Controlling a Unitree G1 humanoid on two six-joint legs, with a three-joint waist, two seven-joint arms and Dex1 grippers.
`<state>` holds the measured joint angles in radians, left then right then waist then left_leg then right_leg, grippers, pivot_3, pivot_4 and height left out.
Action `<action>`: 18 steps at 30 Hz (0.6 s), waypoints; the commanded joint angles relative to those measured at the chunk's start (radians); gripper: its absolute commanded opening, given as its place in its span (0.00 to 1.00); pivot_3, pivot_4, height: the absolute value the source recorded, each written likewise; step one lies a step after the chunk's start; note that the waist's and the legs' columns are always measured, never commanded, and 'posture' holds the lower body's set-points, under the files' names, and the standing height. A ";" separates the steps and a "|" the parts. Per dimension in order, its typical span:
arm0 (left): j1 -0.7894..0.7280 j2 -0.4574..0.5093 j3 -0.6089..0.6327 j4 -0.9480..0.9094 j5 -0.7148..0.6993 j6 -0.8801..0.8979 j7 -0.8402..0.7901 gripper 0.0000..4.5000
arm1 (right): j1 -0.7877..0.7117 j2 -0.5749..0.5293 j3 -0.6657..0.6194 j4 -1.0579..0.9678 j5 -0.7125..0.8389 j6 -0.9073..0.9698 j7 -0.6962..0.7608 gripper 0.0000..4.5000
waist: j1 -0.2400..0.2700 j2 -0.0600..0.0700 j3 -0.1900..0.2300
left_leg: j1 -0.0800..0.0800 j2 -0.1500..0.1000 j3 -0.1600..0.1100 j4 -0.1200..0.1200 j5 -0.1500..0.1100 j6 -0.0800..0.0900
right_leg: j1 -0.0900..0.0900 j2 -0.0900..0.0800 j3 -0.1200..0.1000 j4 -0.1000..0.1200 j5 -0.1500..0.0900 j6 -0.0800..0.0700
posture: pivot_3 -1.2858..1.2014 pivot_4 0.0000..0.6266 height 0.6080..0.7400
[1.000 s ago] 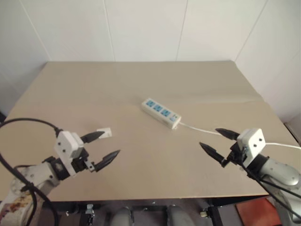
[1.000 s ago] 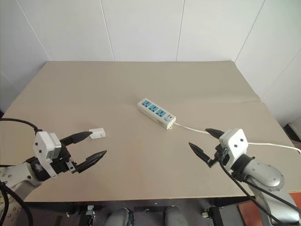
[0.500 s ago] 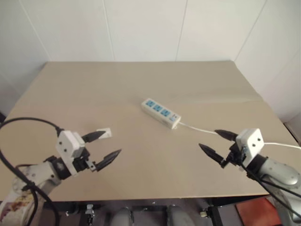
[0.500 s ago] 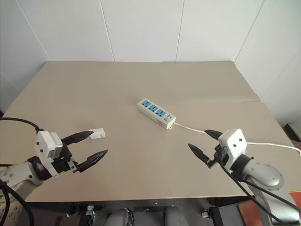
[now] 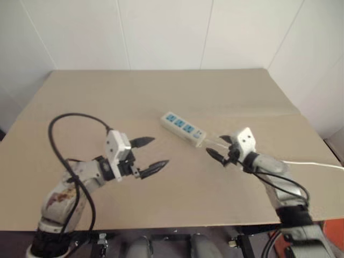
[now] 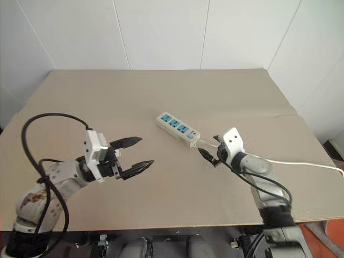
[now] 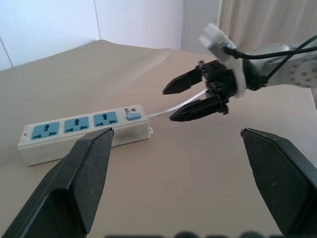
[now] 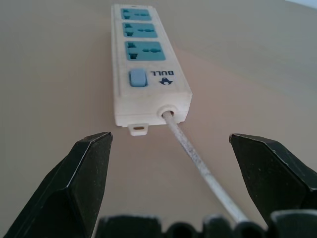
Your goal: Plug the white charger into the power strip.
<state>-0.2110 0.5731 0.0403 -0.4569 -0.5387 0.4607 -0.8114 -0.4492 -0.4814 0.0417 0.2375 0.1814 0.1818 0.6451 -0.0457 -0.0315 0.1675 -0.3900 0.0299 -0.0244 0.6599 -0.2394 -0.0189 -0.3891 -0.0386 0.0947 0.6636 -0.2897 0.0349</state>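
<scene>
The power strip, a white bar with three blue sockets and a blue switch, lies slanted at mid-table. Its cord runs off to the right. My right gripper stands open just short of the strip's cord end, with the cord passing between its fingers, apart from them. My left gripper is open and empty over the table, left of the strip and pointing toward it. Its wrist view shows the strip and the right gripper beyond. The white charger is hidden.
The tan table has a seam across its right half and ends at white walls behind. A black cable loops over my left arm.
Both arms swung inward. The left gripper moved right, over where the charger lay, toward the table's middle. The right gripper moved forward and left to the strip's cord end. Both stayed open.
</scene>
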 commanded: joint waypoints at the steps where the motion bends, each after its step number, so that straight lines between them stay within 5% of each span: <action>1: -0.029 -0.010 -0.019 0.006 0.011 -0.032 -0.010 1.00 | -0.080 0.015 0.008 0.158 -0.042 -0.085 0.014 0.99 | 0.000 0.000 0.000 | -0.001 0.000 0.000 0.000 0.000 0.000 | 0.000 0.000 0.000 0.000 0.000 0.000 | 0.52 0.24 1.00; 4: -0.020 -0.013 -0.019 0.012 0.019 -0.038 -0.004 1.00 | -0.141 0.022 0.031 0.308 -0.086 -0.103 0.018 0.99 | 0.000 0.000 0.000 | -0.001 0.000 0.000 0.000 0.000 0.000 | 0.000 -0.001 0.000 0.000 0.000 0.000 | 0.52 0.24 1.00; 7: 0.002 -0.004 -0.010 0.009 0.030 -0.043 -0.004 1.00 | -0.167 0.027 0.046 0.397 -0.110 -0.130 0.034 0.86 | 0.000 0.000 0.000 | 0.001 0.000 0.000 0.000 0.000 0.000 | 0.001 -0.001 0.000 0.000 0.000 0.000 | 0.52 0.24 1.00; 18: 0.035 0.018 0.002 -0.019 0.030 -0.040 0.020 1.00 | -0.088 0.009 0.045 0.285 -0.084 -0.123 0.163 0.03 | 0.003 0.000 0.000 | 0.001 0.000 -0.002 0.000 0.000 0.000 | 0.002 -0.002 -0.001 0.001 0.000 0.000 | 0.52 0.24 1.00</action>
<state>-0.1770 0.5853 0.0226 -0.4391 -0.5094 0.4375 -0.7956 -0.5649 -0.4647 0.0784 0.5292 0.1002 0.0299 0.7875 -0.0424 -0.0311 0.1672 -0.3889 0.0299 -0.0262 0.6604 -0.2395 -0.0190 -0.3869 -0.0405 0.0935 0.6642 -0.2896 0.0348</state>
